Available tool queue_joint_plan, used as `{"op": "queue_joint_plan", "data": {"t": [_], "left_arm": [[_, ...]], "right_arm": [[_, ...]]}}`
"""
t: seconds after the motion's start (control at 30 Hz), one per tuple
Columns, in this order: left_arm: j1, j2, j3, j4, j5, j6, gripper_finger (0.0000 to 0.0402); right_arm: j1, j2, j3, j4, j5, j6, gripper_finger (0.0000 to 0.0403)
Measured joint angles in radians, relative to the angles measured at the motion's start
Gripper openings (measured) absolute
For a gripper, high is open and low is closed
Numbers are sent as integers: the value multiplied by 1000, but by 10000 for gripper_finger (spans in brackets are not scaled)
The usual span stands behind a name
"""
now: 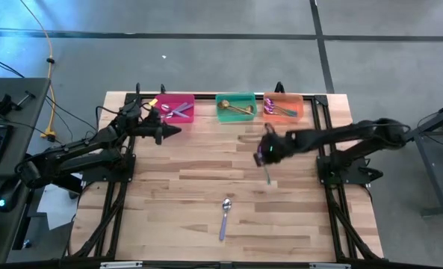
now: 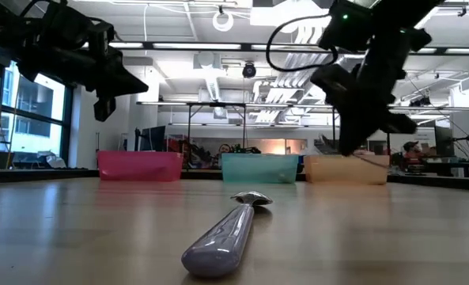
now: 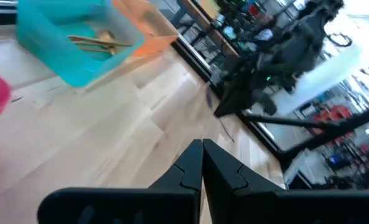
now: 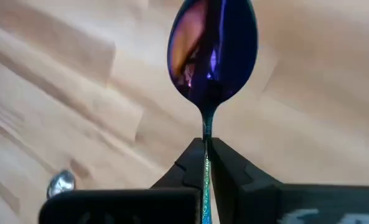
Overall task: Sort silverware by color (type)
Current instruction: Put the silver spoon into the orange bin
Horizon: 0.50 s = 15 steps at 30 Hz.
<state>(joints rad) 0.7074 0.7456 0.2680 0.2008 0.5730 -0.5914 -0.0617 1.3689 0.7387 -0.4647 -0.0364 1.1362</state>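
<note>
While your right gripper (image 4: 204, 163) pinches the purple spoon (image 4: 212, 53), only the lavender spoon (image 1: 225, 215) below it remains unsorted; bins (image 1: 235, 107) hold the rest.

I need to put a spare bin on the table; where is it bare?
Bare wood runs along the table's near edge on both sides of the lone silver spoon, and at the left under the left gripper. The far edge is crowded: pink bin, green bin, orange bin.

Bright ceiling lights (image 2: 226, 20) overhead; left wrist view blurred, perhaps by motion
</note>
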Motion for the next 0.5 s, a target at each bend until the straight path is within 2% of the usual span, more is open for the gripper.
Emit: {"op": "queue_joint_plan", "data": {"t": [0.1,0.23,0.37,0.5], "left_arm": [[0,0,0,0,-37,-23,0],[0,0,0,1,-76,-36,0],[0,0,0,3,-95,-36,0],[0,0,0,3,-105,-36,0]], "right_arm": [[-143,-48,62,-109,-17,-190,0],[-346,-52,213,-269,-16,-501,0],[-540,2,364,-368,-20,-806,0],[-700,115,499,-440,-17,-1116,0]]}}
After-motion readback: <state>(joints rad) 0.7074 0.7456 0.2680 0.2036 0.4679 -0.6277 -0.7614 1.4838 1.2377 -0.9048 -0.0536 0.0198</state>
